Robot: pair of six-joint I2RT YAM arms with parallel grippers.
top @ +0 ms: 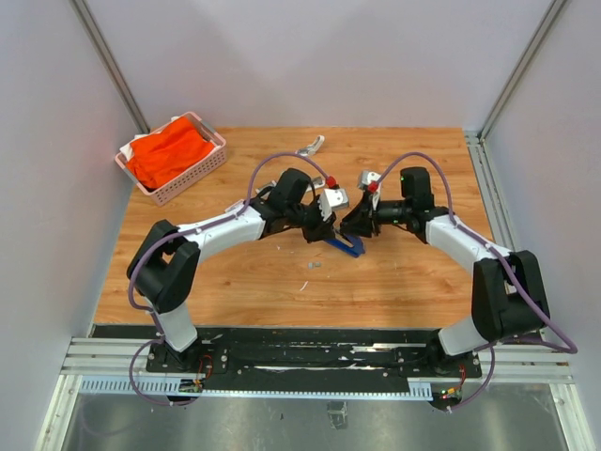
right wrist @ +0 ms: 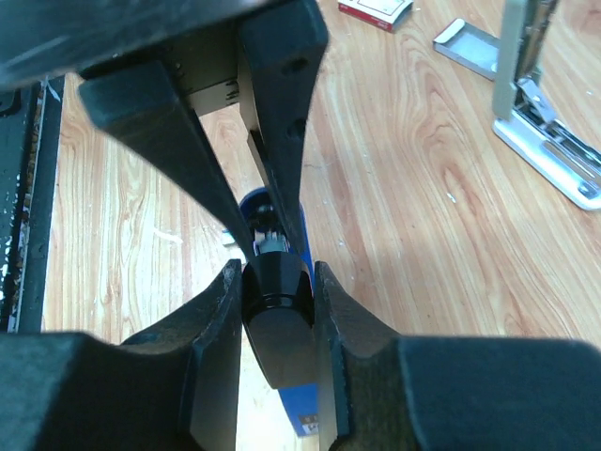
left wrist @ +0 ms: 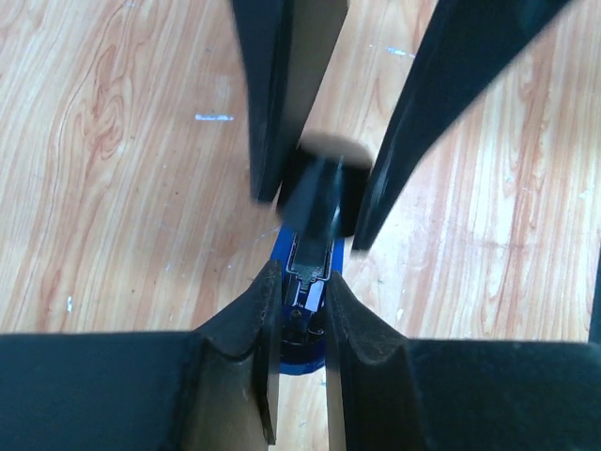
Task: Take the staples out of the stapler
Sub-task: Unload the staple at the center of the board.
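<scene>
The blue stapler is held between my two grippers at the middle of the table. My left gripper is shut on its blue front end, with the fingers pressed to both sides. The stapler's open channel shows just beyond them. My right gripper is shut on the stapler's black end, and its pads touch both sides; the blue body shows below. I cannot make out the staples in the channel. A tiny grey bit lies on the wood nearby.
A pink basket with orange cloth stands at the back left. A silver stapler lies open at the back, with a loose metal piece and a small white and red box near it.
</scene>
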